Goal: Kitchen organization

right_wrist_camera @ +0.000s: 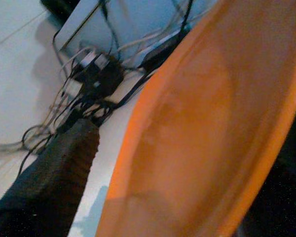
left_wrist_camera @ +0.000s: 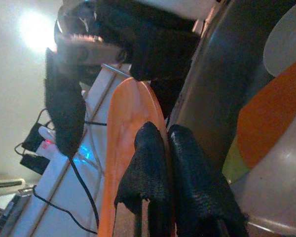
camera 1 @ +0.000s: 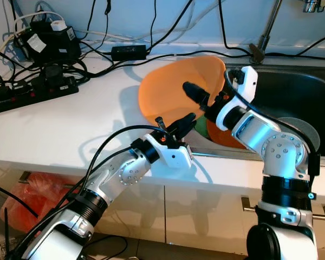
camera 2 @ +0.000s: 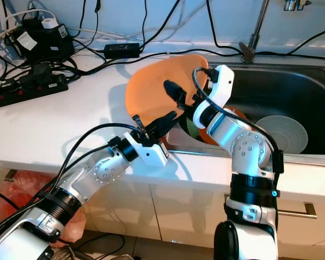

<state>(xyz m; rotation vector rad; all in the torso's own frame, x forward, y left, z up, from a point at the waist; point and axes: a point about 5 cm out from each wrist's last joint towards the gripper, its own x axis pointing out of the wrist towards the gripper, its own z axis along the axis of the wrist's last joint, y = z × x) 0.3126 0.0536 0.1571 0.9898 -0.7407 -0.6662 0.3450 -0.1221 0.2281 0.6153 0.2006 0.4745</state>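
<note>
A large orange plate point(camera 1: 168, 92) is held up tilted above the counter beside the sink point(camera 1: 309, 86). My left gripper point(camera 1: 176, 128) is shut on the plate's lower edge; the left wrist view shows both fingers point(left_wrist_camera: 150, 163) pinching the orange rim point(left_wrist_camera: 123, 148). My right gripper point(camera 1: 205, 98) reaches over from the sink side and straddles the plate's right edge, one finger point(camera 1: 196, 93) across its front face. In the right wrist view, white counter shows in a gap between that finger point(right_wrist_camera: 64, 182) and the plate point(right_wrist_camera: 202, 128), so the gripper is open.
In the sink lie a white plate point(camera 1: 306, 130), another orange dish point(camera 1: 227, 140) and something green point(camera 1: 200, 125). Power strips and tangled cables point(camera 1: 35, 89) crowd the counter's back left. A faucet point(camera 1: 266, 32) rises behind the sink. A red bag point(camera 1: 32, 195) sits below.
</note>
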